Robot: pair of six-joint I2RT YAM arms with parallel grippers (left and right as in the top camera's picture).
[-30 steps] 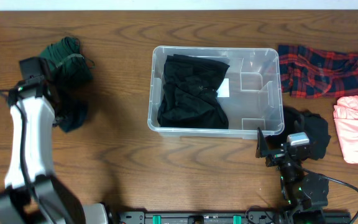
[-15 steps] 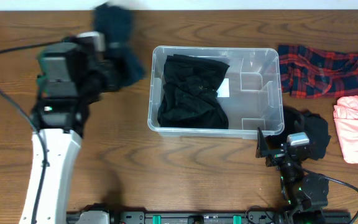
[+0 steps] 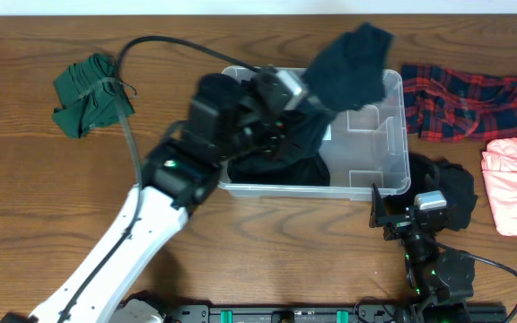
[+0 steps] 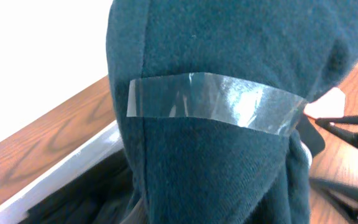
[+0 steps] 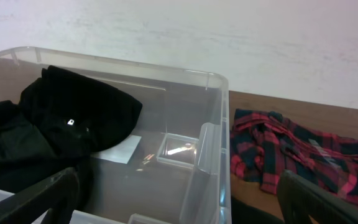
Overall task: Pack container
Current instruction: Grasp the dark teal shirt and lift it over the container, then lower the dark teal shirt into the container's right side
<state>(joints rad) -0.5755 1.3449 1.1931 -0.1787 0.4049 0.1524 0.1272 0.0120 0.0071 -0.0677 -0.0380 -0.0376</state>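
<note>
Cloth is on the move: the left gripper (image 3: 305,90), shut tight on a dark blue-green cloth (image 3: 353,63), has swung from the left side of the table (image 3: 285,251) to above the container (image 3: 396,135). I think it can drop the cloth in now. The clear container sits mid-table, with black clothes (image 3: 299,161) in its left part. The right gripper (image 3: 382,211) waits wide open beside it.

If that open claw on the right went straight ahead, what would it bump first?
Probably the clear container, whose near corner fills the view straight ahead of the right gripper. The red plaid cloth lies off to the side, out of that line. The gap is hard to judge.
</note>
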